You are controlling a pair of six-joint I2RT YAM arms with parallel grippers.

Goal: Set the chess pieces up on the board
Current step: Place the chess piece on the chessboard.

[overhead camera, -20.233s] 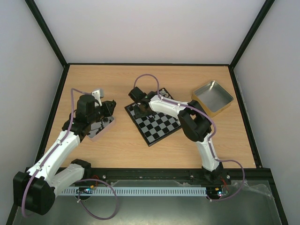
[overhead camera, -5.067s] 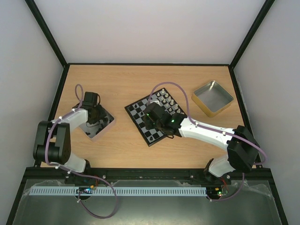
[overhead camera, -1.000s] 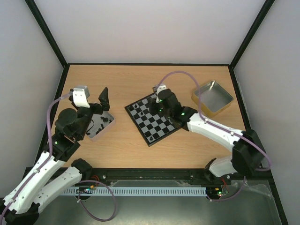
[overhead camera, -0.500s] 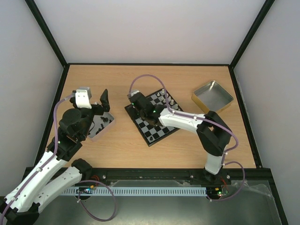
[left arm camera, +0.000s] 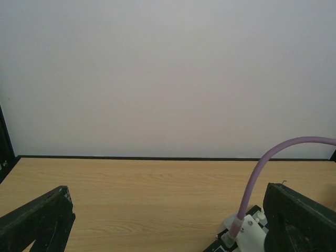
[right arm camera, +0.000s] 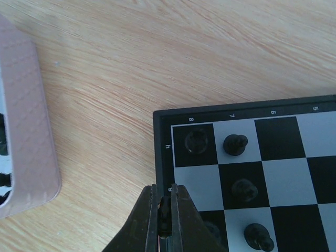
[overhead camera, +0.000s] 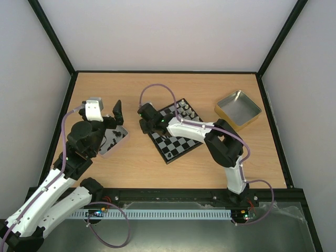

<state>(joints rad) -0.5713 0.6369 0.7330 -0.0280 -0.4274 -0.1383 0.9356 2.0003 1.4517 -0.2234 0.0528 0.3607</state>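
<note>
Right wrist view: right gripper [right arm camera: 164, 210], pressed together, hovers over the board [right arm camera: 163, 116] corner beside black chess pieces [right arm camera: 235, 144]; left gripper [left arm camera: 168, 223] spread wide.

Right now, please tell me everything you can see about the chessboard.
The board is small and square, with black and pale grey squares, a thin black rim and numbers along the edge. It lies flat on the wooden table, turned diagonally. Its left corner holds black pieces, its far right side silvery pieces. The shut right gripper hangs over the left corner.
</note>
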